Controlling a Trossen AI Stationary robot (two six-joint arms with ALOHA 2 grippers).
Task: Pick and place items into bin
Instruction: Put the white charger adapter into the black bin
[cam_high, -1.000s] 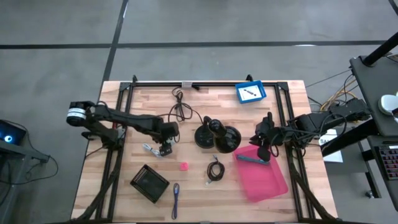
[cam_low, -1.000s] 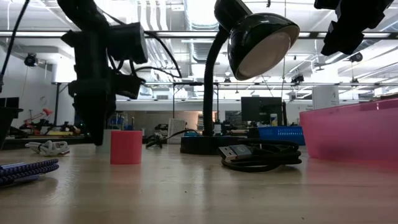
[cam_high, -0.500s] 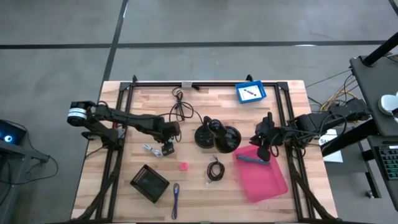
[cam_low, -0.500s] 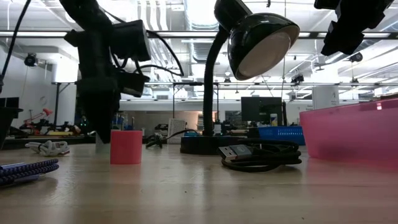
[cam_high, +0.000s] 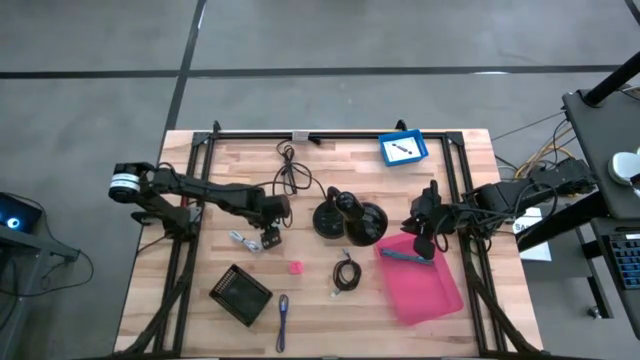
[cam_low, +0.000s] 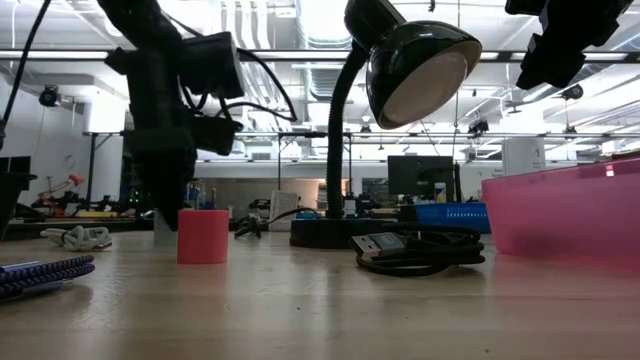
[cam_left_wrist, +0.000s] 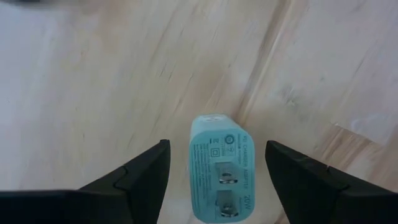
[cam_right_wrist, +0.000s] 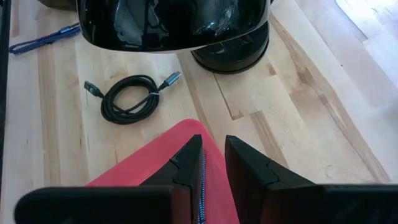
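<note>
A pale-blue cube with two metal prongs on its upper face lies on the wooden table. My left gripper points down over it, open, with one finger on each side and clear of it. In the high view this gripper is left of the lamp. A pink cube, a coiled black cable, a purple cable and a small whitish cable lie on the table. My right gripper hangs above the pink bin, its fingers slightly apart, holding nothing. A blue item lies in the bin.
A black desk lamp stands mid-table between the two arms, its cord running to the far edge. A black mesh box sits near the front left. A blue tray lies at the far right.
</note>
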